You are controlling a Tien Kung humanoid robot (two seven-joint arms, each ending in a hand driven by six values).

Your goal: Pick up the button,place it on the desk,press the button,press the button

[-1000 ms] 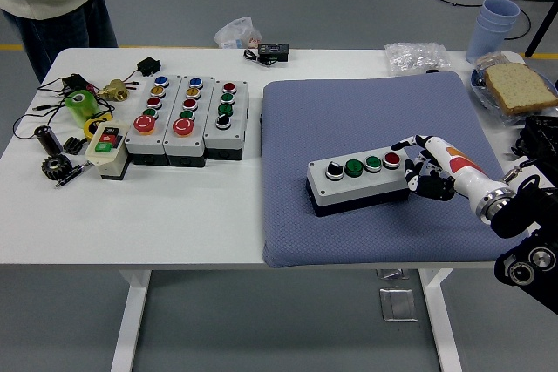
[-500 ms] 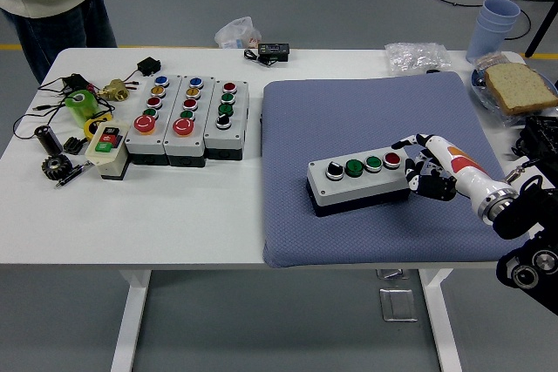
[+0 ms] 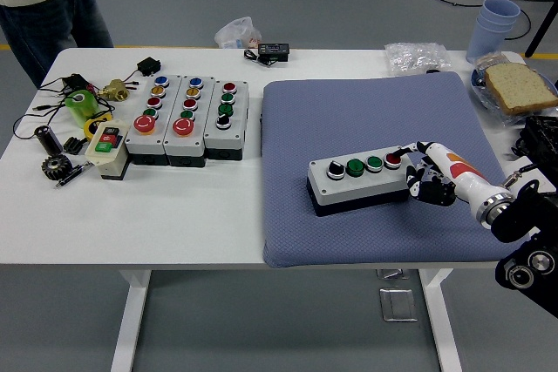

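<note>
Slightly lower and closer in now: the right hand (image 3: pixel 427 176) has dipped toward the right end of the button box (image 3: pixel 359 180), where half a second ago it sat a touch higher, and the person's dark trouser legs (image 3: pixel 54 19) at the far left corner have shifted a little. Nothing else on the table stirs.

That button box lies on the blue-grey mat (image 3: pixel 375 111), near its front, long side running left to right and angled a little. It carries four caps in a row: black-and-white, two green, and the red button (image 3: pixel 393 159) nearest the hand. It reads as a rigid plastic enclosure, probably light enough to skid on the cloth if shoved sideways, so I'd say a press wants to come straight down. For lifting, the two long walls look like the honest place to clamp; the caps are no handle.

Now the hand. It comes in from the lower right with the forearm low over the mat. One finger (image 3: pixel 408 153) reaches out over the red button, tip at or just on the cap; whether it truly presses I cannot tell. The remaining black fingers curl in against the box's right end wall, holding nothing that I can see.

No left arm anywhere. Three more button boxes (image 3: pixel 187 119) sit together on the white table (image 3: pixel 192 224), well apart, untouched.
</note>
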